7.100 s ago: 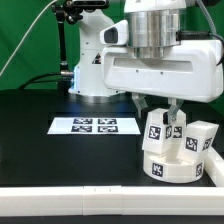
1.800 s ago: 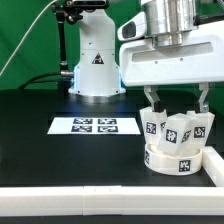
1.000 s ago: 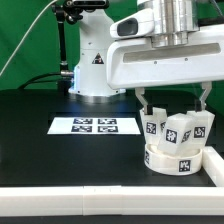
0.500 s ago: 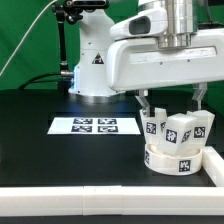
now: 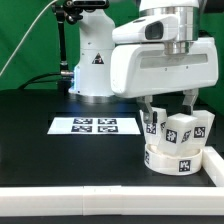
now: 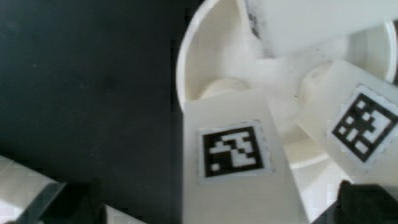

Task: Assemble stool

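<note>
- Stool parts sit on the black worktop (image 5: pixel 60 160) toward the exterior view's right: the round seat (image 5: pixel 175 160) lies flat with 3 tagged legs (image 5: pixel 180 132) standing in a tight cluster on top of it.
- Over the last second I see the arm's head has turned about its vertical axis above the cluster; its broad white housing now faces the camera differently, while seat and legs have not shifted.
- My pincer (image 5: pixel 168 108) hangs over the legs with its fingers spread to either side, gripping nothing.
- From the wrist view, a leg (image 6: pixel 231 150) and the seat's rim (image 6: pixel 199 60) fill the frame, very close.
- I judge this a re-aim before closing on 1 leg.
- Marker board (image 5: pixel 94 126) lies apart, untouched.
</note>
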You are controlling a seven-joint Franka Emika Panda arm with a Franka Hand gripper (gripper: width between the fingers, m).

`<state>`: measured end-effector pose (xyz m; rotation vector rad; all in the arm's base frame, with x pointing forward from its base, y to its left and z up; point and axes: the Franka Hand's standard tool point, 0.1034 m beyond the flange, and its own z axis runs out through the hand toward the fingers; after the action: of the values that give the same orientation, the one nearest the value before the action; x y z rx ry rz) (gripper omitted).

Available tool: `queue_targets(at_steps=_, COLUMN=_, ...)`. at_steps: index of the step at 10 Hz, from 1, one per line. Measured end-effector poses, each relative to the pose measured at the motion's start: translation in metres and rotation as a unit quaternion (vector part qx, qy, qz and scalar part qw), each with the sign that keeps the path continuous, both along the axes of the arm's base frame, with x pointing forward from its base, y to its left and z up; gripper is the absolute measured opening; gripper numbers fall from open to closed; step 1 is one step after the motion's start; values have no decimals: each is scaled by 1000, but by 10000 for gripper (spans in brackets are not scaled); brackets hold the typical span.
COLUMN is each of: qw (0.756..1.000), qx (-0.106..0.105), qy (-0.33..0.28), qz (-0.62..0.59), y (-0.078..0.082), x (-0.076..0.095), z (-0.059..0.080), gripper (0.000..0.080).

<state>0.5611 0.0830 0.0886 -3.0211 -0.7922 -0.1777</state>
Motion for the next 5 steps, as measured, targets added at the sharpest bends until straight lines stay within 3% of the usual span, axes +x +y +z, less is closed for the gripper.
queue_targets(at_steps=3, qw=1000, qx=-3, qy=1, qz=-10, y=0, x=1, z=-2, gripper=649)
queue_targets(at_steps=5, qw=1000, qx=-2, qy=2, qz=-16, y=0, x=0, z=-2, gripper=383)
